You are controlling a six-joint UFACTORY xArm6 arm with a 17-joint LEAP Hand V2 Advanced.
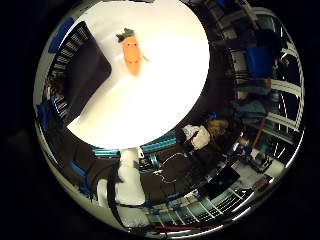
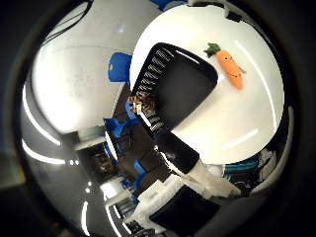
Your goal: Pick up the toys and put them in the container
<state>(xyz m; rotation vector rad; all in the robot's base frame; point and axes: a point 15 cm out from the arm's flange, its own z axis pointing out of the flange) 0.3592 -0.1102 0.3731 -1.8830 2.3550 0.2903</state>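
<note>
Lab or office: white table (image 1: 165, 95), blue chairs (image 2: 118, 66).

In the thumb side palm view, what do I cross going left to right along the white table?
Black container → carrot toy, which lies on the white table beside the container, not in it.

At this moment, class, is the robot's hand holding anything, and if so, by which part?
Nothing is held. The carrot toy lies alone on the white table, beside the black container, well clear of the hand.
</note>
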